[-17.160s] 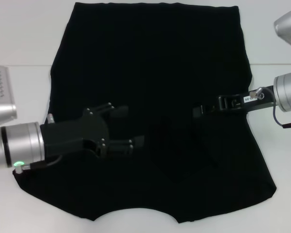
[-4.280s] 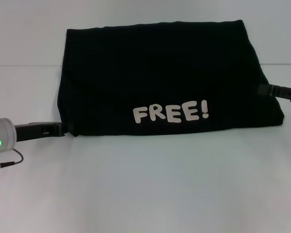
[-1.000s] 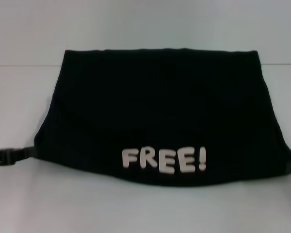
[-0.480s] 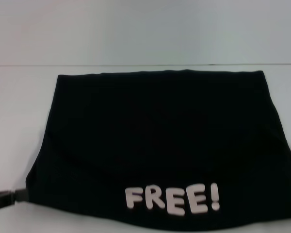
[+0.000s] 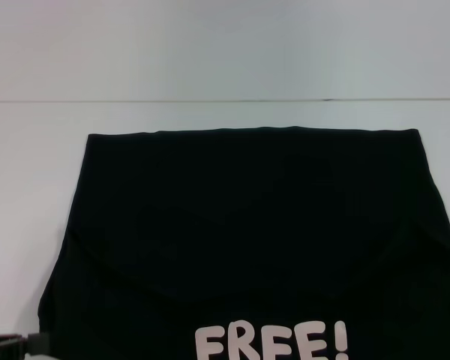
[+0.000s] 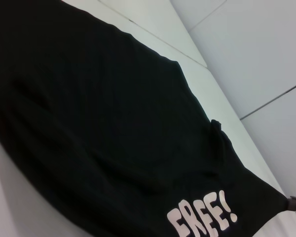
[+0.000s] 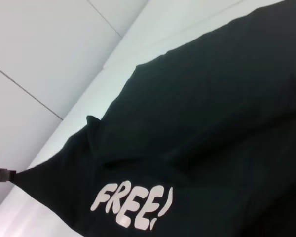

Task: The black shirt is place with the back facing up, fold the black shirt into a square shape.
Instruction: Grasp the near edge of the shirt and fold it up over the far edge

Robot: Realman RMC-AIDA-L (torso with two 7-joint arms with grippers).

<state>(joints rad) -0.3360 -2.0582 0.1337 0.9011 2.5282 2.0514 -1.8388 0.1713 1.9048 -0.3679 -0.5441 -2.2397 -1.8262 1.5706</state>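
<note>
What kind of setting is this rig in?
Probably a lab test bench: a bare white table, plain pale panelled walls, and only the black shirt printed "FREE!" laid out.

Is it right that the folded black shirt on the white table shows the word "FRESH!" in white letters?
Not quite: the white letters on the black shirt spell "FREE!", as the right wrist view shows. The rest holds: folded, on the white table.

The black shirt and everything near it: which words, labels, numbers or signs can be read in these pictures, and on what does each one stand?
"FREE!" in white rounded capital letters, printed on the black shirt. It reads whole in both wrist views; in the head view the lower part of the letters is cut off by the picture's edge.
No other word, label, brand, number or sign can be read anywhere in the pictures.
</note>
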